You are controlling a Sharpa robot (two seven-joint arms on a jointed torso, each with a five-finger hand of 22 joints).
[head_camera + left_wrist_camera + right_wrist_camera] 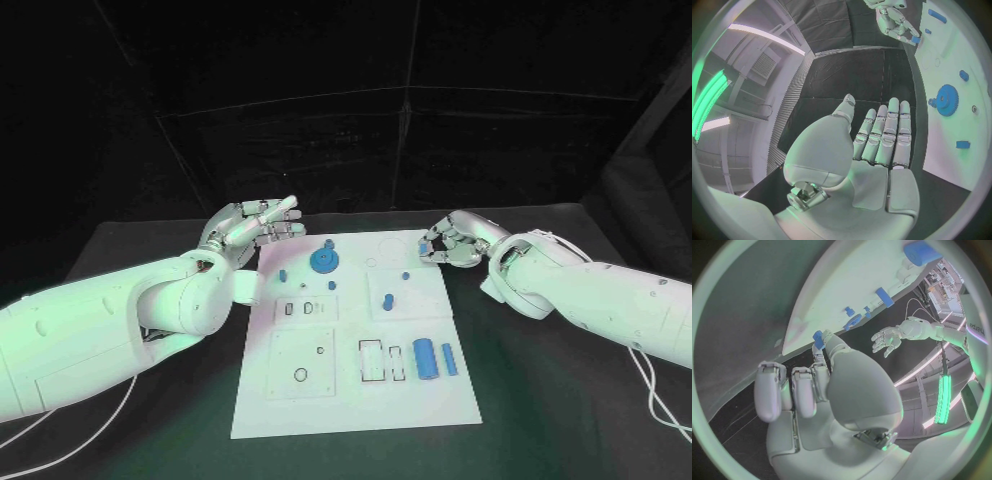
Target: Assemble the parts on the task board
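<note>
The white task board lies in the middle of the table. On it are a blue gear at the far end, a blue cylinder and a thin blue bar near the right edge. My right hand hovers at the board's far right corner and pinches a small blue part at its fingertips, just above the board edge. My left hand is raised off the board's far left corner, palm bare and fingers straight and apart. The gear lies between my hands.
Smaller blue pieces sit mid-board, beside rectangular slots and a plate with holes. Black table surrounds the board, with a dark curtain wall behind. A cable trails from the right arm.
</note>
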